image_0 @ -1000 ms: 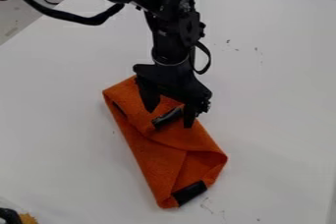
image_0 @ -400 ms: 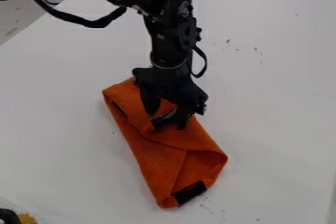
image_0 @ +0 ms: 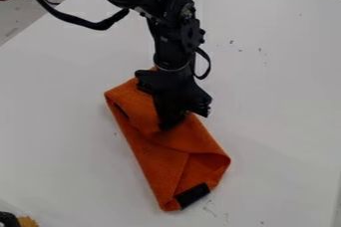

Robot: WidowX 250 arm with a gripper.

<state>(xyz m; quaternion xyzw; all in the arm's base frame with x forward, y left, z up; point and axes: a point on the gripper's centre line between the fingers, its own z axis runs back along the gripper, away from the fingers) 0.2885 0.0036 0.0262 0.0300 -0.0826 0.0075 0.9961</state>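
Pale and broad, the table point(image_0: 279, 121) bears a folded orange cloth point(image_0: 156, 161), a little below the middle of our view. We see the gripper point(image_0: 170, 124) on the cloth's upper half, its fingers together and, as far as we can judge, clamped on the top layer. To work this fold well, we would take only that layer, make sure the bite is firm, then lift slightly before drawing it aside, slowly, so that the layers beneath don't drag along. A shallow bite could slip off; pressing hard could shove the whole bundle. The cloth's long axis slants from upper left to lower right, steeper than a diagonal. Its lower end, marked by a black patch point(image_0: 192, 195), points down and somewhat right; a dark strip point(image_0: 120, 110) lies near its upper left edge.
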